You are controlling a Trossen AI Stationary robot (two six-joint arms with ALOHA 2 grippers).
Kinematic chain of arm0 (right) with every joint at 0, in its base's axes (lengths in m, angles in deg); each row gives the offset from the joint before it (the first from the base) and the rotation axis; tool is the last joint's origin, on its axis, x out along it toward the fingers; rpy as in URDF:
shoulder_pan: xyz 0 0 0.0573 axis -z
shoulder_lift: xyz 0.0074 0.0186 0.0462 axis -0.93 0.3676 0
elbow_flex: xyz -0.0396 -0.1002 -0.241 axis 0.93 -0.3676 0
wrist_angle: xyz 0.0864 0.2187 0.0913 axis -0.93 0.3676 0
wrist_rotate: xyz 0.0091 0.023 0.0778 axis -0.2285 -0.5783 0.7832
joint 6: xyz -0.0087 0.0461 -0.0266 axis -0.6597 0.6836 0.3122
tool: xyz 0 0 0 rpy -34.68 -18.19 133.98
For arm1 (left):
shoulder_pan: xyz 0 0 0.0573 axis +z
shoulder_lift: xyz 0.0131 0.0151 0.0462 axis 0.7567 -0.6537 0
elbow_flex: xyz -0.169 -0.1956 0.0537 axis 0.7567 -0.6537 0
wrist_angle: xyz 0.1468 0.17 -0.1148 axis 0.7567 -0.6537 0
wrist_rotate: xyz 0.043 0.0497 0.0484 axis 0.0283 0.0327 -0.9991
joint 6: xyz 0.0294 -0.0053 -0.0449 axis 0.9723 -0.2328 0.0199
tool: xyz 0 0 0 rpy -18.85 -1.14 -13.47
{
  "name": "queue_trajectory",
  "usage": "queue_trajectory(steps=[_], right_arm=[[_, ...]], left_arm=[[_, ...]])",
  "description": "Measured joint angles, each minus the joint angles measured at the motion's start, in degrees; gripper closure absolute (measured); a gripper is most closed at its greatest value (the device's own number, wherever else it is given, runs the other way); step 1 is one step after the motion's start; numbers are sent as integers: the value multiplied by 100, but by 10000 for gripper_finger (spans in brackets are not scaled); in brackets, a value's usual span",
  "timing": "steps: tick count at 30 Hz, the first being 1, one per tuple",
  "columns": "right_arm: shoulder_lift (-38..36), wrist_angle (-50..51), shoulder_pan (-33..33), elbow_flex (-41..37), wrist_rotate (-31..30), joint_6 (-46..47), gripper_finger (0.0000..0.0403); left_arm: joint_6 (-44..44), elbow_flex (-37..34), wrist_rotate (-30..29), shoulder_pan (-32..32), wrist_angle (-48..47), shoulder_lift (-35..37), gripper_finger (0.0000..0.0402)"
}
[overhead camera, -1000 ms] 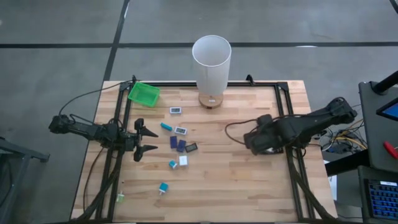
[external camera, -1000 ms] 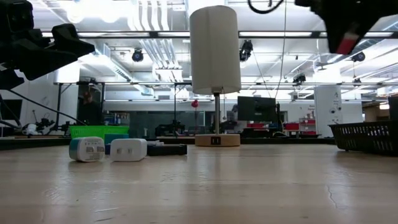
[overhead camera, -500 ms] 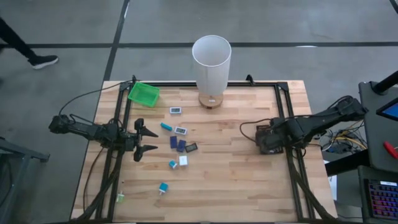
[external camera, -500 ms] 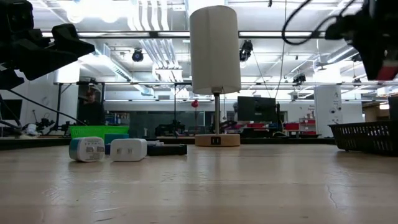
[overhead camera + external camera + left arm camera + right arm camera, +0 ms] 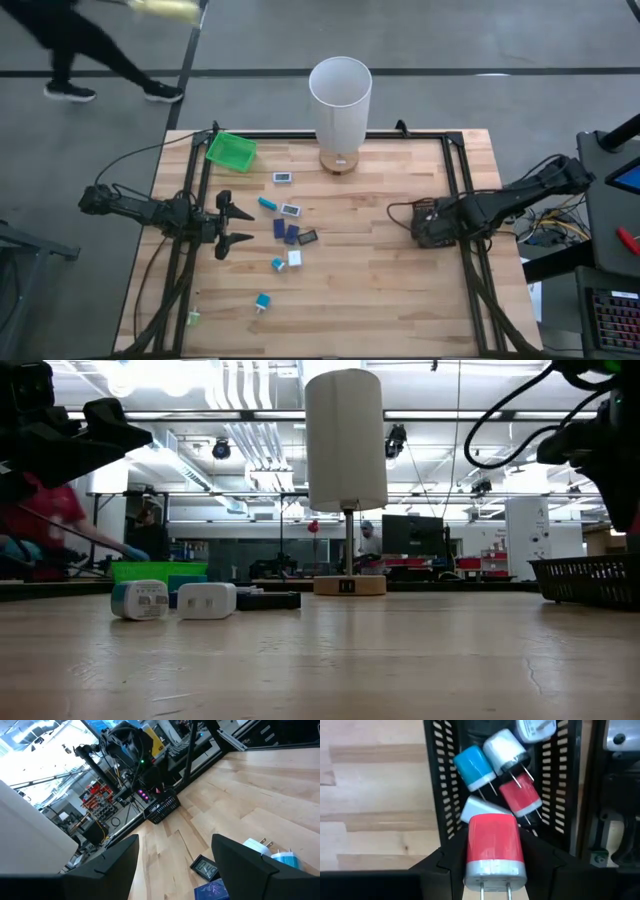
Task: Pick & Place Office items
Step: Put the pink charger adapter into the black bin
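Right claw [image 5: 492, 865] is clenched on a red charger plug [image 5: 493, 845] with a grey base and two prongs, holding it directly above the black slotted tray [image 5: 436, 780] at the counter's right edge; in that tray lie a blue plug [image 5: 473, 767], a white plug [image 5: 504, 749], a second red plug [image 5: 521, 797] and a white block [image 5: 480, 810] beneath them. Compared with a second ago, this claw [image 5: 432, 225] has travelled from nearer the counter's middle out to the right rail, and over the last half second it has barely shifted. Left claw [image 5: 232, 226] hangs with its fingers spread wide above the counter's left side, unchanged across all three moments. Just beyond it the remaining office items [image 5: 288, 234] lie scattered where they were: dark blue rectangles, teal bits, white blocks, with one teal plug [image 5: 263, 301] lying apart toward the near edge. Farther back stand the tall white cylinder [image 5: 340, 100] on its wooden base and the green tray [image 5: 231, 150] at the far left corner of the counter [image 5: 380, 280]. A person [image 5: 90, 45] now strides across the floor past the far left corner, having shown only as a foot half a second ago.
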Motion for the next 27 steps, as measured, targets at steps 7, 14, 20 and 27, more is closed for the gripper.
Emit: queue_trajectory(steps=[7,14,20,27], right_arm=[[314,-104,4,-86,158,1,264],[678,-199,4,-86,157,-112,264],[1004,-471,4,-93,31,-790,264],[1198,-613,4,-93,-5,-1148,264]], left_arm=[[-1,0,1,0,0,0,145],[-1,0,0,-1,0,0,145],[0,0,2,-2,0,0,145],[0,0,0,-1,0,0,145]])
